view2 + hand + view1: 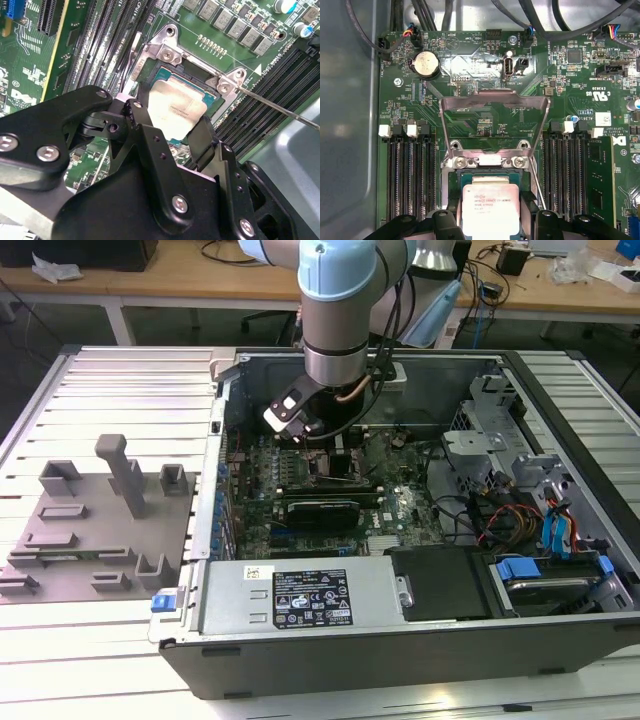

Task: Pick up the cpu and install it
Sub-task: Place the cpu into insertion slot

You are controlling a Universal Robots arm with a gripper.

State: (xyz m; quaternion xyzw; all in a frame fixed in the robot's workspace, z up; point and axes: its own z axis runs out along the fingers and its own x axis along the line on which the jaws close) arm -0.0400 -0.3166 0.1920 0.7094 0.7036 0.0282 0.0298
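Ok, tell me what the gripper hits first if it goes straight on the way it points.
The gripper, jaws shut on the cpu, points down at the open socket on the motherboard. Going straight on, the cpu would likely meet that socket first; the gap left is unclear.

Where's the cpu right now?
In both wrist views the cpu is at the open socket, between the two banks of memory slots, just under the gripper.
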